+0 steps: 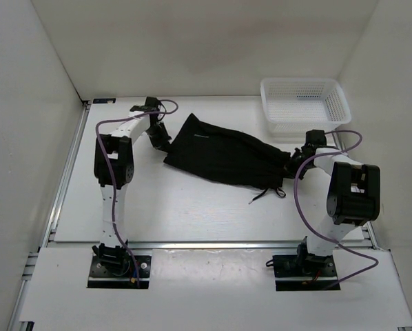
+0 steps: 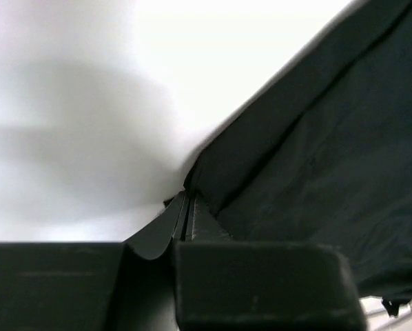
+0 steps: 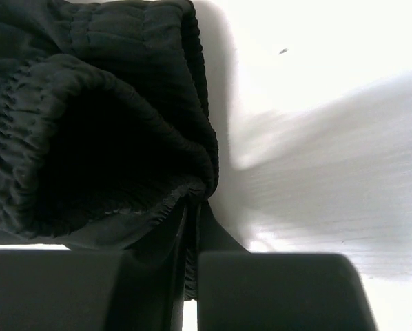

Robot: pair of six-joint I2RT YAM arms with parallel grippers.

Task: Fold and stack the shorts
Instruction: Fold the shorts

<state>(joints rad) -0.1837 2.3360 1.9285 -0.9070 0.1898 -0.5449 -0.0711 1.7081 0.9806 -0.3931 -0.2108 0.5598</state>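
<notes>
The black shorts [image 1: 223, 155] lie stretched across the middle of the table, their drawstring [image 1: 268, 194] trailing at the front right. My left gripper [image 1: 162, 143] is shut on the shorts' left corner; in the left wrist view the fabric [image 2: 316, 165] runs out from between the closed fingers [image 2: 185, 214]. My right gripper [image 1: 293, 165] is shut on the elastic waistband at the right end; in the right wrist view the gathered waistband [image 3: 89, 138] is pinched between the fingers [image 3: 192, 221].
A white mesh basket [image 1: 304, 105] stands at the back right, just behind my right arm. White walls close the table in at the left, back and right. A metal rail [image 1: 61, 179] runs along the table's left edge.
</notes>
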